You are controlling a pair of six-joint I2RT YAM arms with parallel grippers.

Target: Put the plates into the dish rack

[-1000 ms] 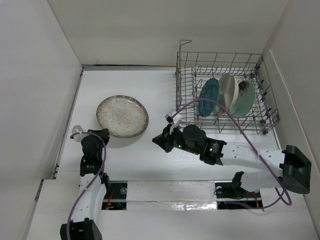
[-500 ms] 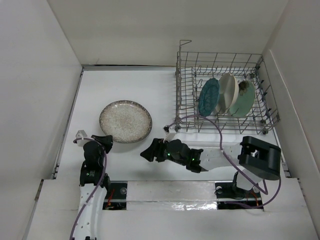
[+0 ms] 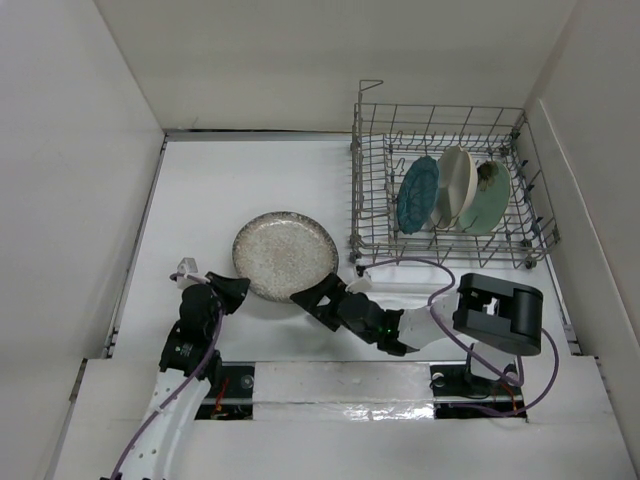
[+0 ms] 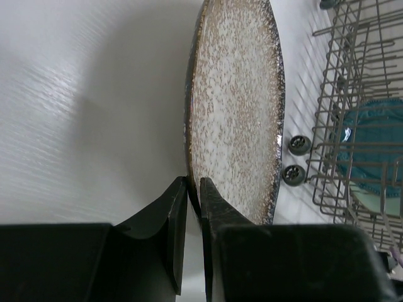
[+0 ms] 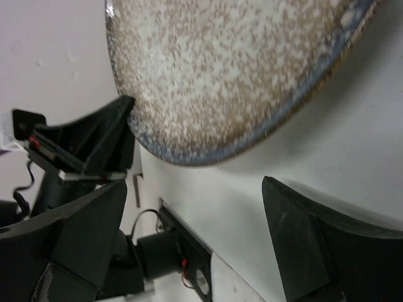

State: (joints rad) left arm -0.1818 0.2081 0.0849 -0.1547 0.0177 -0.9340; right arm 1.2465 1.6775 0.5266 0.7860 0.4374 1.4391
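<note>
Three plates already stood in the dish rack (image 3: 437, 106): teal plate (image 3: 417, 193), cream plate (image 3: 456, 186), mint plate (image 3: 488, 200). The speckled plate (image 3: 285, 255), left of the rack, was not yet loaded. The left gripper (image 4: 192, 185) pinched its rim, and the right gripper (image 3: 318, 296) (jaws spread wide, holding nothing) sat beside it. Whether it touched the table (image 3: 250, 180) was unclear.

Left gripper pinched, right gripper wide open.
Left arm (image 3: 185, 350) reaches forward from its base, wrist angled right. The left gripper (image 4: 194, 184) has its fingers nearly together, clamped on the plate (image 4: 233, 107) rim. Right arm (image 3: 430, 325) is folded low, elbow out to the right, forearm pointing left. The right gripper (image 5: 195, 185) has its jaws spread wide and grips nothing, tips just short of the plate's near edge.
</note>
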